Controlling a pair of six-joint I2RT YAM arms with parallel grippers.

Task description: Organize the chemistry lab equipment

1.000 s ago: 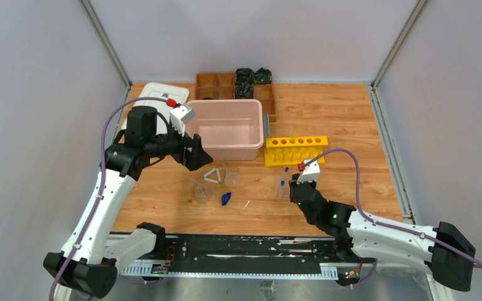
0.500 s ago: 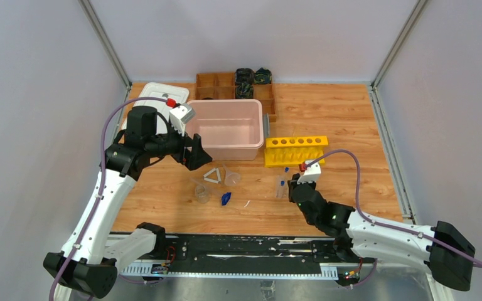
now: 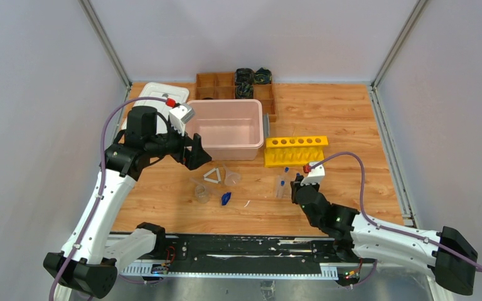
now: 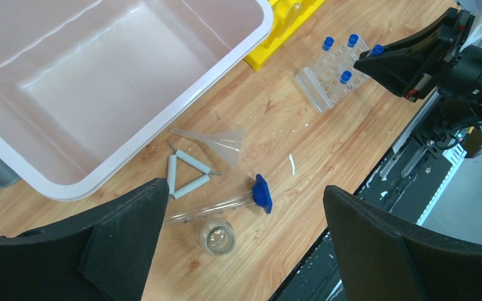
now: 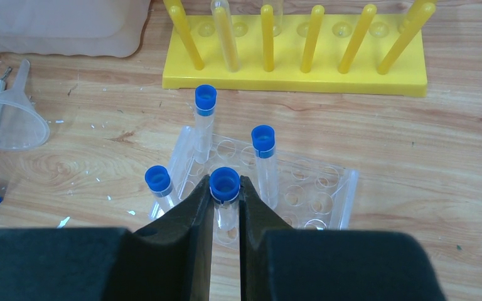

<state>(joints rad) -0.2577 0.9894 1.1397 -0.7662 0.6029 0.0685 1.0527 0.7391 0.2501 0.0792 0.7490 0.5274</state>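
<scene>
The capped tube [image 5: 224,181] in hand stands at the near edge of the clear rack [image 5: 326,188], right of the table's middle. The right gripper [image 5: 225,199] is clamped on it just under its blue cap. We judge the grip sits that high so the fingers clear the rack's holes while the tube travels straight up or down. Which way it is going we cannot tell. Three others like it stand upright in the same rack, so we count four in all. Just beyond lies the one yellow rack [image 5: 295,80] with its row of pegs.

To the left, on the near side of the one pink tub [image 4: 100,75], the loose glassware lies together. We count one funnel [image 4: 223,141] on its side and one white triangle [image 4: 185,172] just beside it. One long tube [image 4: 216,207] lies flat with one blue piece [image 4: 262,193] at its end, and one little beaker [image 4: 218,237] stands upright. The left gripper [image 4: 245,191] hangs above this cluster with its fingers spread wide, holding nothing. We think it is placed there to take one of these pieces for the tub, which has nothing in it.
</scene>
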